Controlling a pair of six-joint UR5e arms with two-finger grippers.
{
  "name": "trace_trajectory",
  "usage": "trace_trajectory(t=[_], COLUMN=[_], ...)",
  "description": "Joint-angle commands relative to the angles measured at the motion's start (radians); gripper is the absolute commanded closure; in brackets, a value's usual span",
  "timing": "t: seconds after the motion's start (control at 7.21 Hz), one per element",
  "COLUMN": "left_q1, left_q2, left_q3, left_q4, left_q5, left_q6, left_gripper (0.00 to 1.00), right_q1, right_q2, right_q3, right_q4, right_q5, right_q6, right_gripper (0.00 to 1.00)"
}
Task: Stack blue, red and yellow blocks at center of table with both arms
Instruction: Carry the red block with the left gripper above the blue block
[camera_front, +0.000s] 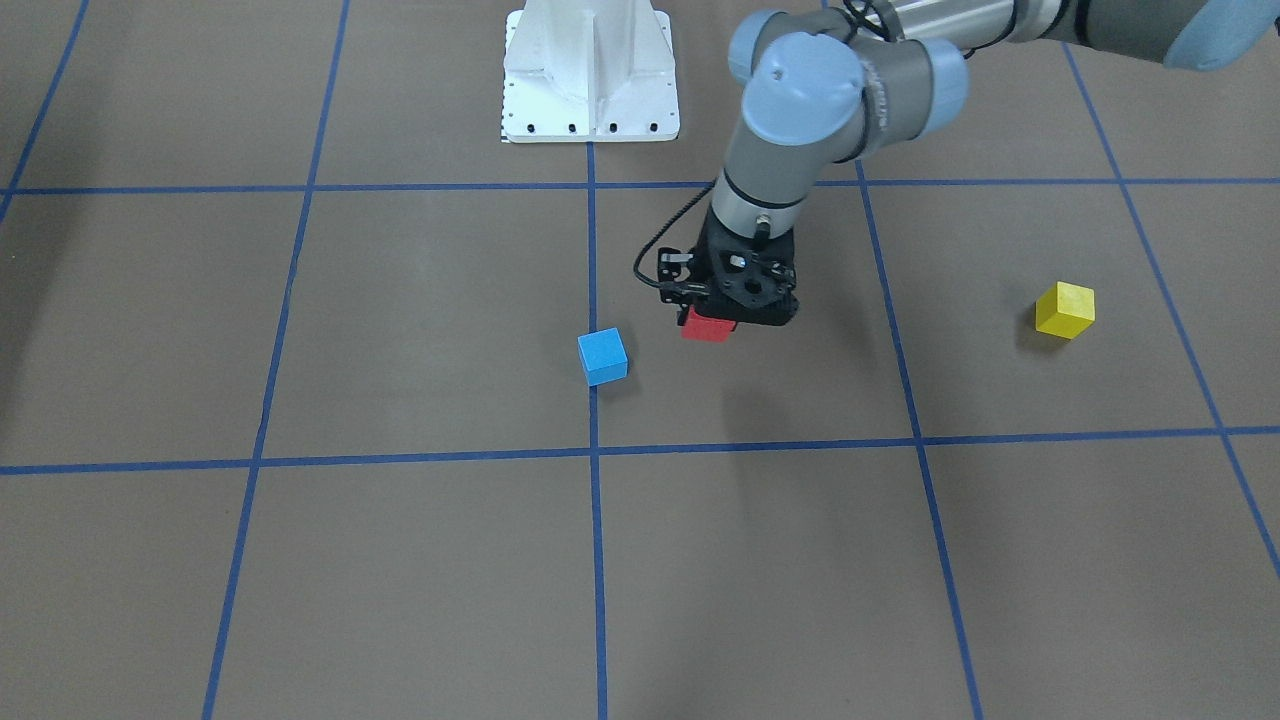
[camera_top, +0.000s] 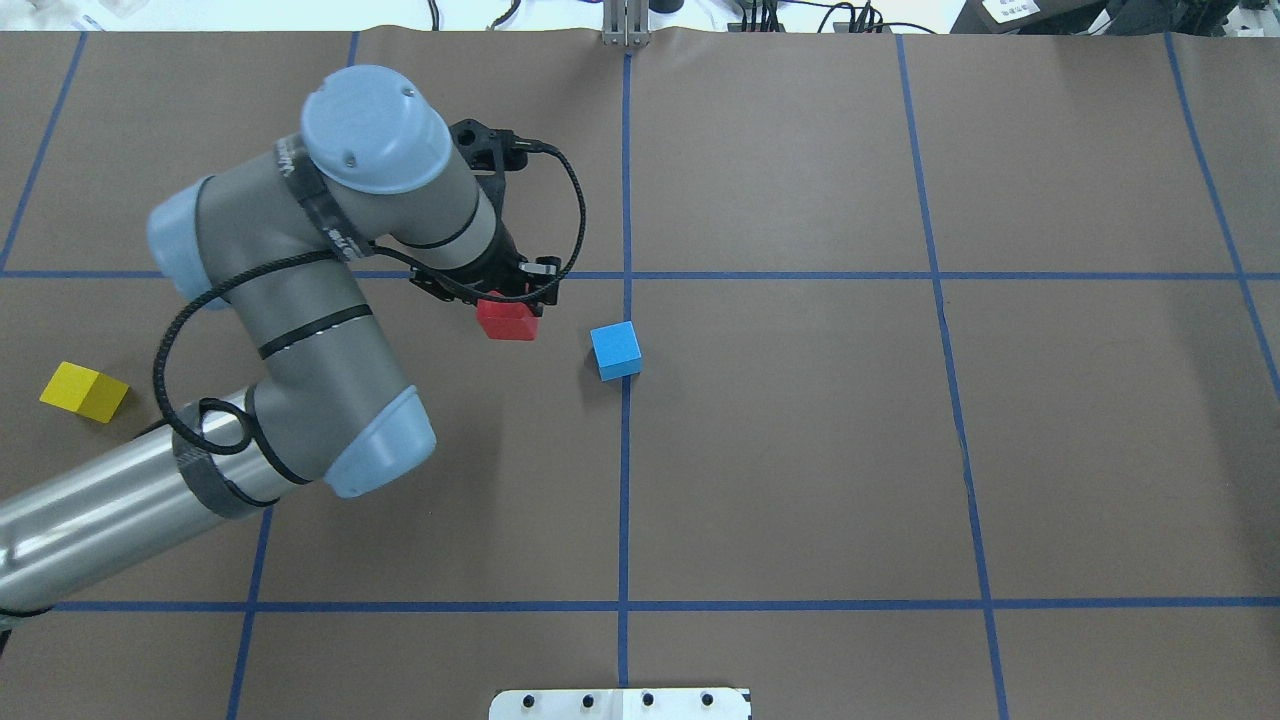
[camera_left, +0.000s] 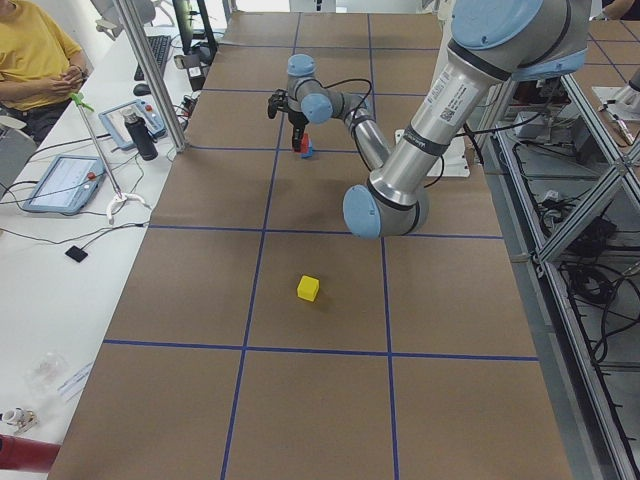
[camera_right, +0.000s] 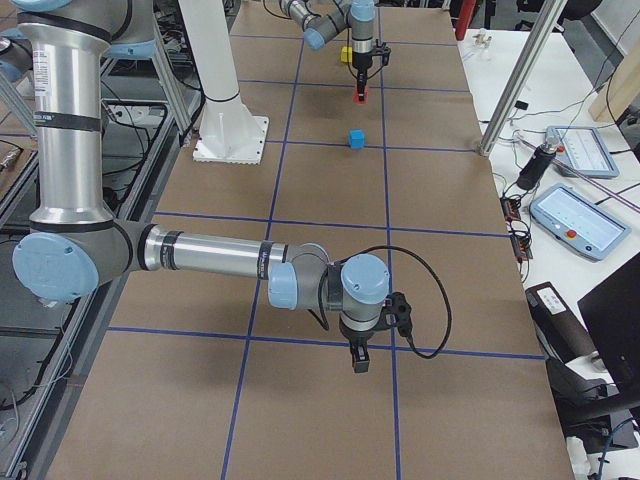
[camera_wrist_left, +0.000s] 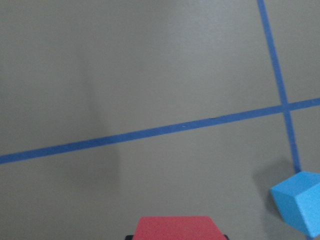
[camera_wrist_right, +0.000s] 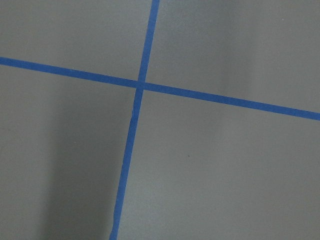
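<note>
My left gripper (camera_front: 712, 318) is shut on the red block (camera_front: 708, 327), which hangs a little above the table (camera_front: 420, 560). Its shadow falls on the brown surface beyond it. The blue block (camera_front: 602, 357) rests at a tape crossing line near the centre, a short way beside the red block (camera_top: 507, 320). The left wrist view shows the red block (camera_wrist_left: 179, 227) at the bottom edge and the blue block (camera_wrist_left: 299, 200) at lower right. The yellow block (camera_top: 84, 391) lies alone far out on my left side. My right gripper (camera_right: 358, 362) hovers low over the table at its far end; I cannot tell its state.
The white pedestal base (camera_front: 590, 75) stands at the robot's edge of the table. A bench with tablets (camera_left: 62, 182) and a seated person (camera_left: 35, 55) runs along the operators' side. The right wrist view shows only a tape crossing (camera_wrist_right: 140, 84).
</note>
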Motion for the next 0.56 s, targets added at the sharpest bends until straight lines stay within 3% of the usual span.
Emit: trace_trajectory(t=[0.0, 0.14, 0.42], left_q1=[0.065, 0.065, 0.065], left_q2=[-0.157, -0.205, -0.209], left_q3=[0.136, 0.199, 0.230], left_q4=[0.051, 0.045, 0.045], left_q5=[0.070, 0.070, 0.084], left_q6=[-0.240, -0.306, -0.328], left_gripper=[1.00, 0.97, 0.93], right_q1=[0.001, 0.001, 0.001], right_q2=[-0.001, -0.001, -0.001], right_q3=[0.000, 0.000, 0.000], right_q4=[0.002, 0.002, 0.002], right_q5=[0.000, 0.000, 0.002], right_q6=[0.000, 0.000, 0.000], right_gripper=[0.00, 0.00, 0.00])
